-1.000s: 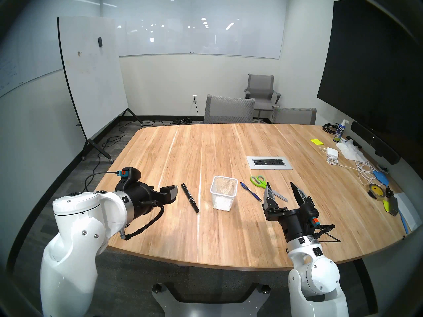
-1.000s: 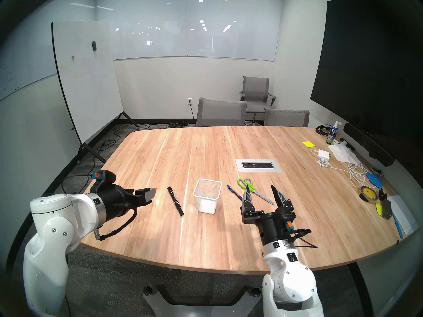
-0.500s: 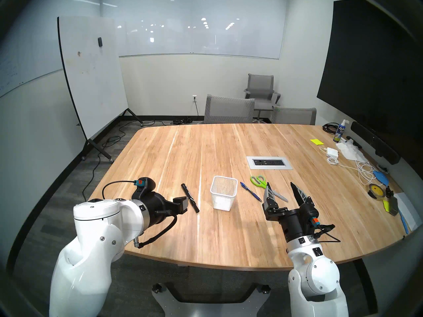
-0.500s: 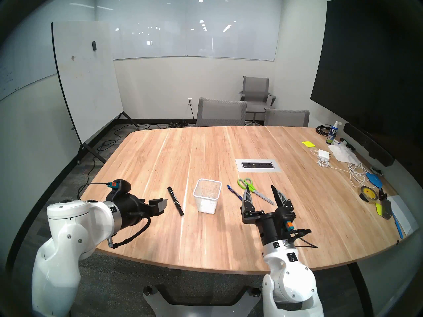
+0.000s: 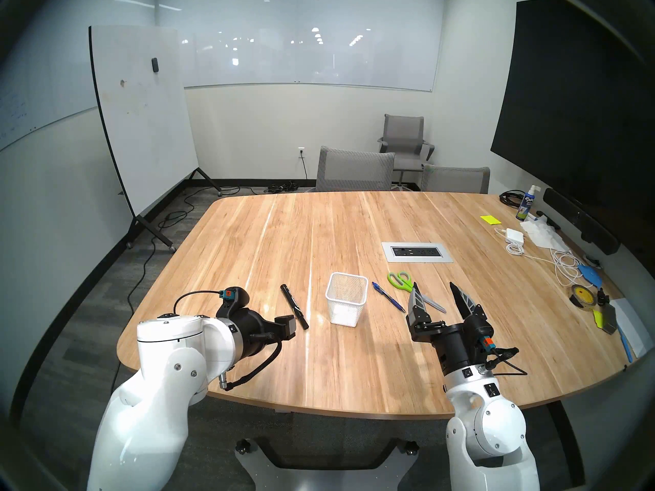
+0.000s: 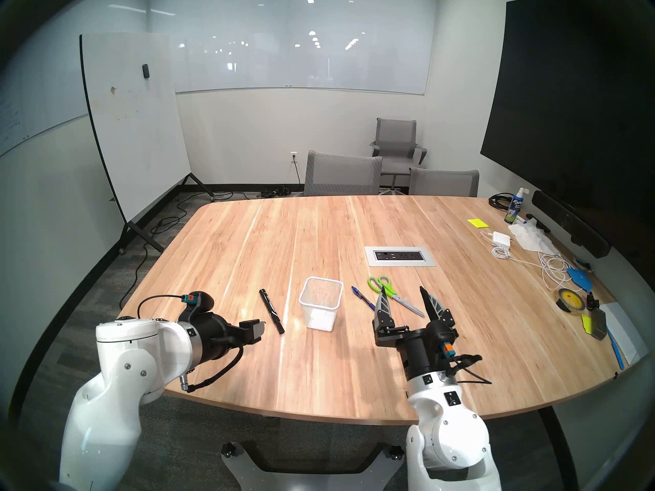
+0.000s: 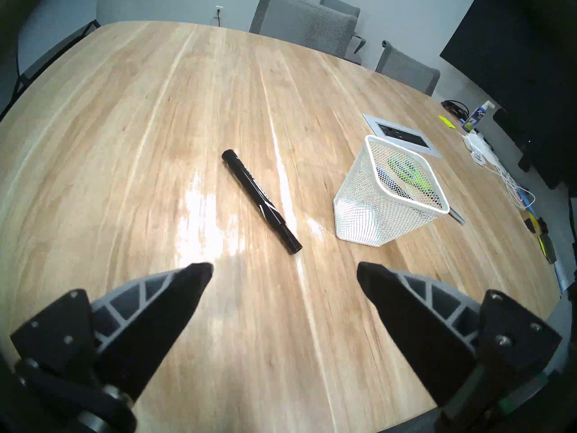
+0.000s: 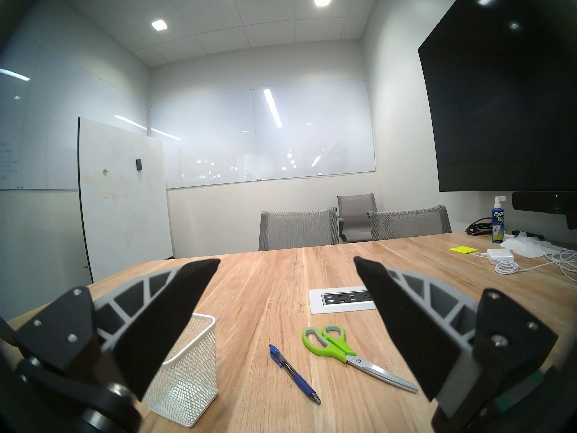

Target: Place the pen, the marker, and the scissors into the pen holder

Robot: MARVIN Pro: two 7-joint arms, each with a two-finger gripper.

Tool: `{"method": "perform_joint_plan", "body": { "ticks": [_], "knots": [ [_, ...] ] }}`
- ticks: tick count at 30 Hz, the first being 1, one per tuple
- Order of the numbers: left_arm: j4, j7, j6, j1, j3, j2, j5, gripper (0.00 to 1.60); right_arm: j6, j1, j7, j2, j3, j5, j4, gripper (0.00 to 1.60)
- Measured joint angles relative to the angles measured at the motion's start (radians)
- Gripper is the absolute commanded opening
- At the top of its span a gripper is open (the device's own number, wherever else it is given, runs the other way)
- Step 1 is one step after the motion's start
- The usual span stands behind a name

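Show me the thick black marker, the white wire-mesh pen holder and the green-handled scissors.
Thick black marker (image 7: 260,201): left wrist view, middle of its barrel.
White wire-mesh pen holder (image 5: 345,308): head left view, its front mesh wall.
Green-handled scissors (image 8: 335,345): right wrist view, lime-green handle near the pivot.

Location: office meeting room. Indicators: large wooden conference table (image 5: 319,231) with inset power outlet panel (image 5: 416,252), mesh office chairs (image 5: 354,169), wall-mounted glass whiteboard (image 5: 308,36), rolling whiteboard (image 5: 141,118), large wall display (image 5: 581,107).
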Motion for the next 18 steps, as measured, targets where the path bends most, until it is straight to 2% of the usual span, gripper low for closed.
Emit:
{"method": "perform_joint_plan", "body": {
  "ticks": [18],
  "knots": [
    [0.139, 0.1, 0.0, -0.094, 0.082, -0.062, -0.015, 1.6, 0.0, 0.0, 0.0, 0.0, 0.0, 0.0, 0.0, 1.6]
  ]
}}
